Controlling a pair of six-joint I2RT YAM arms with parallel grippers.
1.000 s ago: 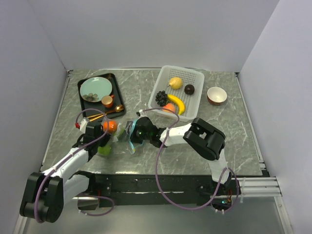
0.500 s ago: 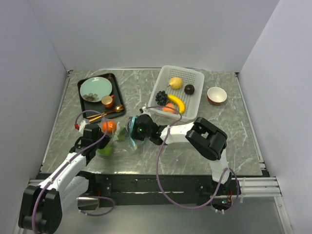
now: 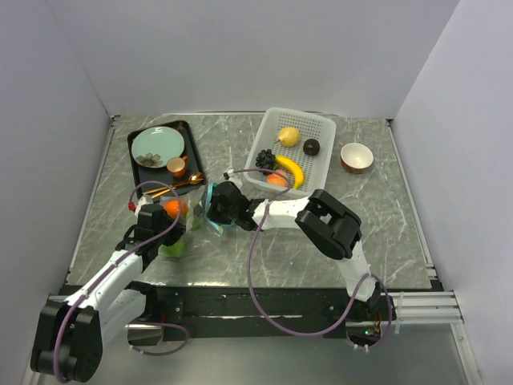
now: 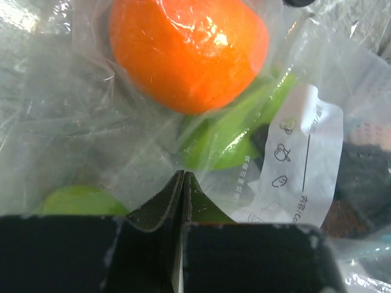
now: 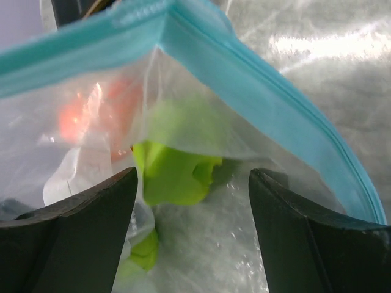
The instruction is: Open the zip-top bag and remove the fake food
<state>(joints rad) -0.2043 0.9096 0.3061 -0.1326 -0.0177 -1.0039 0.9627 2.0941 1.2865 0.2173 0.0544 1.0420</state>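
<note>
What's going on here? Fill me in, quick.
The left gripper is pinched shut on the zip-top bag, while the right gripper sits open at its teal zipper strip. An orange and a green fruit are inside the bag. Other toy fruit already lies in the white basket.

A grey marbled table (image 3: 240,152) sits boxed in by plain white walls (image 3: 256,48) under even light.

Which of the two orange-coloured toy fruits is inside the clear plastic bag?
The round orange near the left gripper, seen through the clear teal-zippered bag beside green fruit. The other fruit sits in the white perforated basket, against the yellow banana.
</note>
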